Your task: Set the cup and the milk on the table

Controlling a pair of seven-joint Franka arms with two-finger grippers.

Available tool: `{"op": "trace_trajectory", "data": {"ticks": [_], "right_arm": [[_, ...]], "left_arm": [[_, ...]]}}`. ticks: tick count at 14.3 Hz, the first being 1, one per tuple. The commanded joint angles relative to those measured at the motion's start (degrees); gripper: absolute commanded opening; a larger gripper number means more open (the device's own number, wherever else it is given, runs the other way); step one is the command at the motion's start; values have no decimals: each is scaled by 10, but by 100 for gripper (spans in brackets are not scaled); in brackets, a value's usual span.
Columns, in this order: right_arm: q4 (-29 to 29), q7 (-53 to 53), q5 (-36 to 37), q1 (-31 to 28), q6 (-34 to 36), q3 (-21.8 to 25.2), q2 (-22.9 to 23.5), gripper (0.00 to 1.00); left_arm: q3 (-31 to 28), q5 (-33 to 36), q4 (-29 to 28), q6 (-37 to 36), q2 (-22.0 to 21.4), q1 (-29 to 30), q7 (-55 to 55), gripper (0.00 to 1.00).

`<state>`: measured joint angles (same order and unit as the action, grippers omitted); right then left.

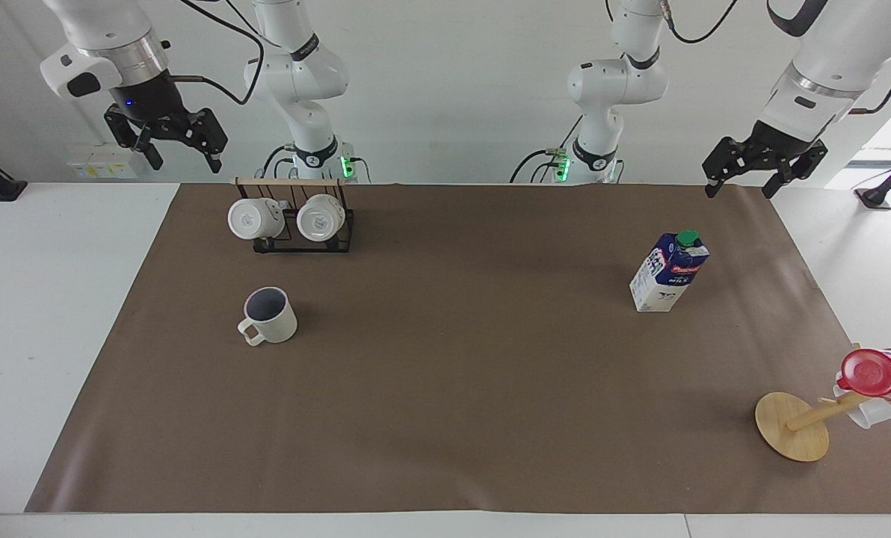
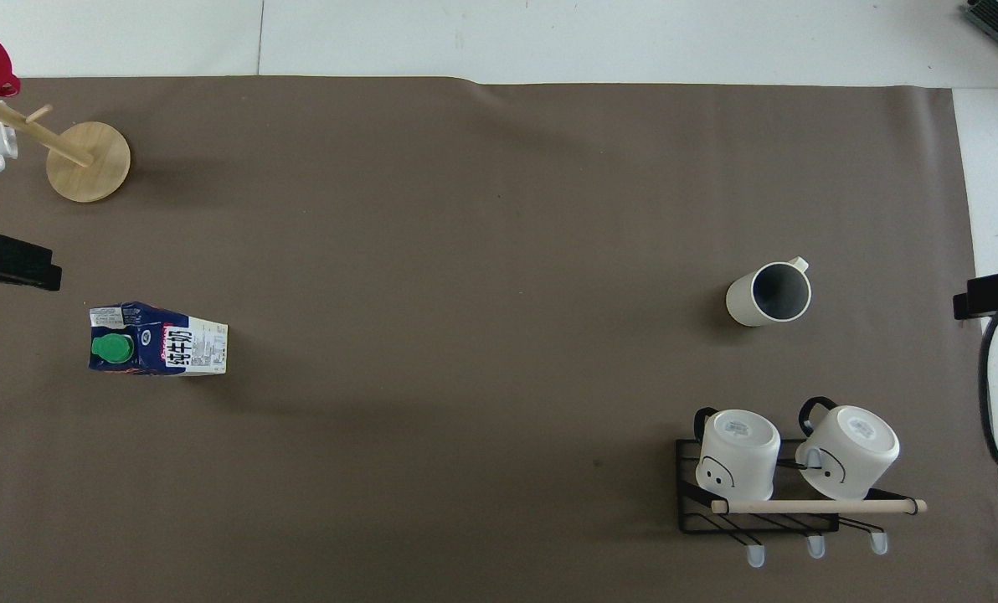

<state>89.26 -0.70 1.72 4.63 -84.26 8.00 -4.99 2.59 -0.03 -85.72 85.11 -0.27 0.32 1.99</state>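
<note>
1. Facing view: the cup is seen upright on the brown-covered table, farther from the robots than the black mug rack.
2. The milk is seen upright, well apart from the rack, toward the left arm's end.
3. The right end effector is held spread and empty, raised beside the rack.
4. The left end effector is held spread and empty above the table's edge.

Both arms are held raised at the robots' edge of the table, the left hand and the right hand each pointed downward with fingers spread apart, nothing being gripped.
</note>
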Motion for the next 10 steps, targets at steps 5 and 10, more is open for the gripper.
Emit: {"op": "trace_trajectory", "data": {"ticks": [5,10], "right_arm": [[30,-8,-5,-6,-6,-5,-19,100],[78,-8,-6,-1,-49,-6,-24,100]], "left_arm": [[2,-9,12,-10,2,6,-2,100],[2,-9,12,-10,2,6,-1,100]]}}
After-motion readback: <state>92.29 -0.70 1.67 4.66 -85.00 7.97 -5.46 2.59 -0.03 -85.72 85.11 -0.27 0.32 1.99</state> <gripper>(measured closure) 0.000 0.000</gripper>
